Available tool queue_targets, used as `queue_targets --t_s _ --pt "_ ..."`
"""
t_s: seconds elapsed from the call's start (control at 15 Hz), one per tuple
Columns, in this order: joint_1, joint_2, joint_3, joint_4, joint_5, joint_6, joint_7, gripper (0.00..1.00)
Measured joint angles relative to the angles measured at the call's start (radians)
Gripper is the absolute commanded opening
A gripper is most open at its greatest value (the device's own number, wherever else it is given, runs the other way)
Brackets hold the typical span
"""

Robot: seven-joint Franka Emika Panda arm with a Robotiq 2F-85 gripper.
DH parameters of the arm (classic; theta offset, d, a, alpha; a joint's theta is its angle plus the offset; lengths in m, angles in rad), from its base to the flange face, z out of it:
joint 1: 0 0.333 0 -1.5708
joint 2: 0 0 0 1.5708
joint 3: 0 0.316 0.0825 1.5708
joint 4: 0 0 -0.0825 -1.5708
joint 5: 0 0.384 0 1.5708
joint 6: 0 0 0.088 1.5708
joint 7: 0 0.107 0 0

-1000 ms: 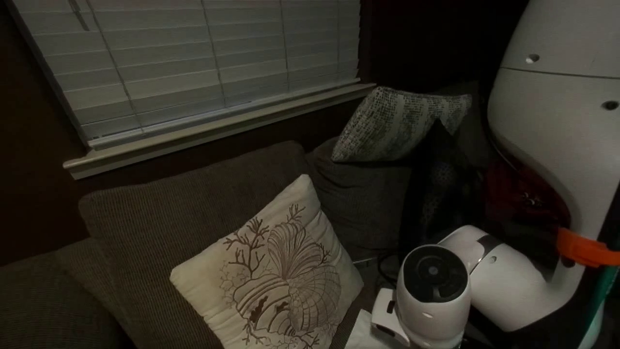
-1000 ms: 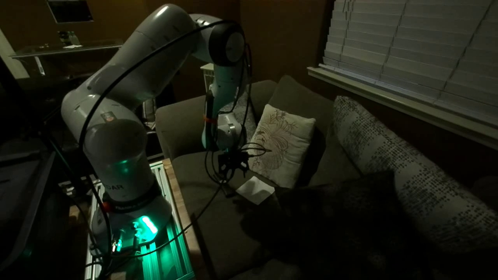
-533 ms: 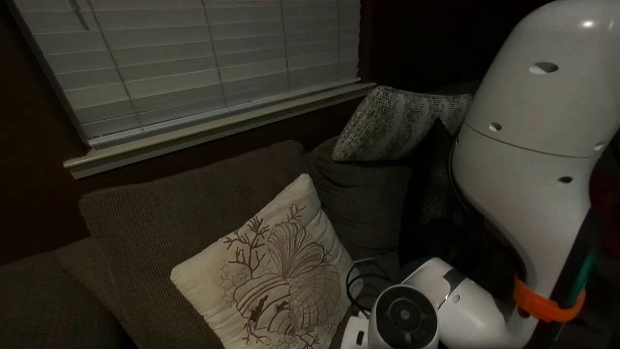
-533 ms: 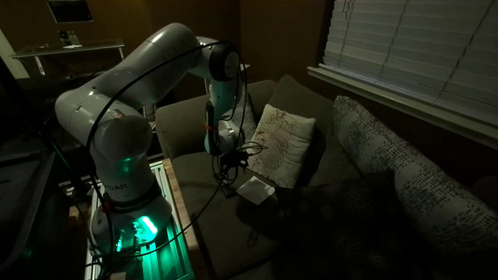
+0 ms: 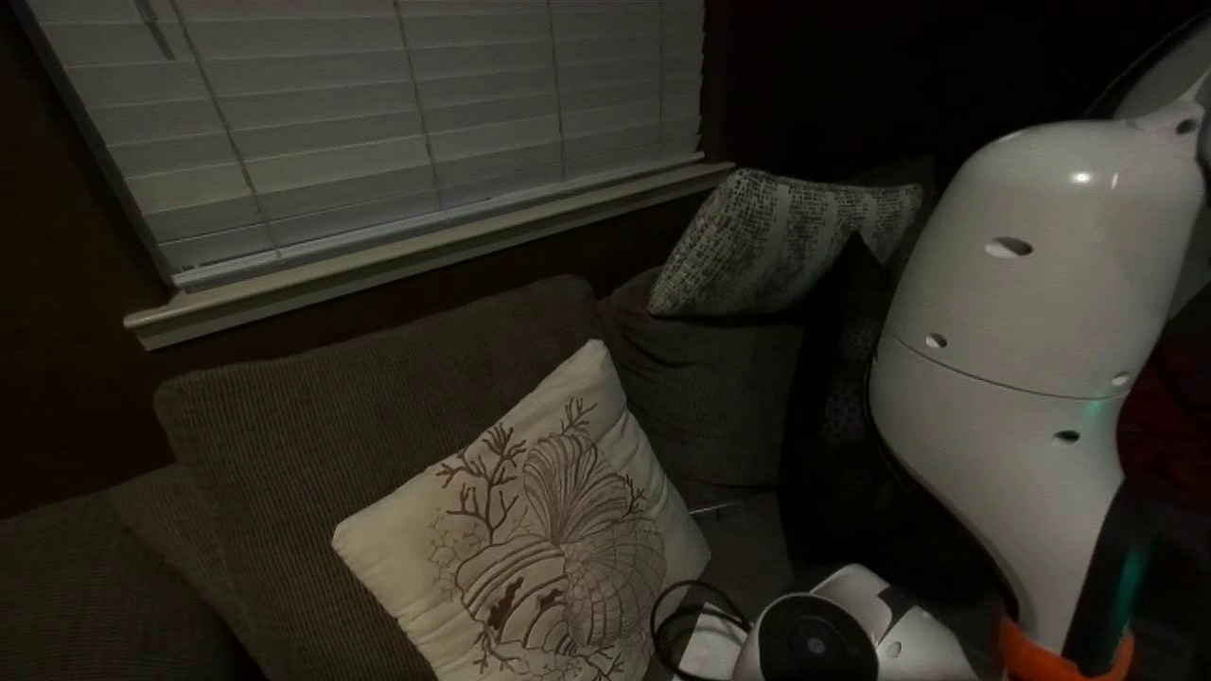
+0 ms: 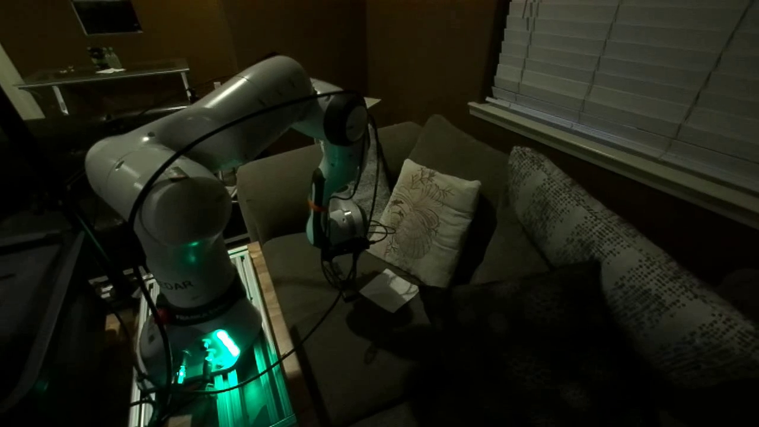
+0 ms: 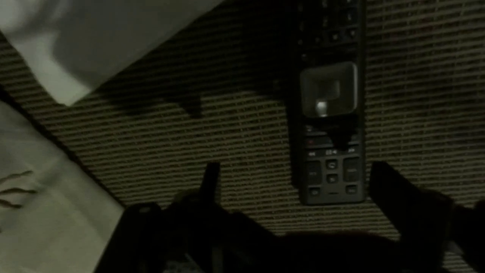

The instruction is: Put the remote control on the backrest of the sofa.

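Over the last second my arm has come down; it sits lower in both exterior views. My pincer is now over the sofa seat, spread wide and pinching nothing. The remote lies on the seat, right of centre in the wrist view and running off its top edge. Its bottom end shows between my tips, closer to the right-hand one; whether that tip touches it I cannot tell. I judge this to be the lining-up for the pickup, with the carry not yet begun. A small shift toward the right of that view should centre the grip before I squeeze. The backrest, left of centre in an exterior view behind the cream pillow, still awaits it.
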Motion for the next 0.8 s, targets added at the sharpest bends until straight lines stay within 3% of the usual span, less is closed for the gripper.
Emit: queue_targets --t_s 0.33,0.8 --pt "-0.116 0.111 0.119 0.025 0.047 -0.035 -0.285 1.0" --pt "-0.116 0.122 0.11 0.092 0.121 -0.114 -0.342 1.0"
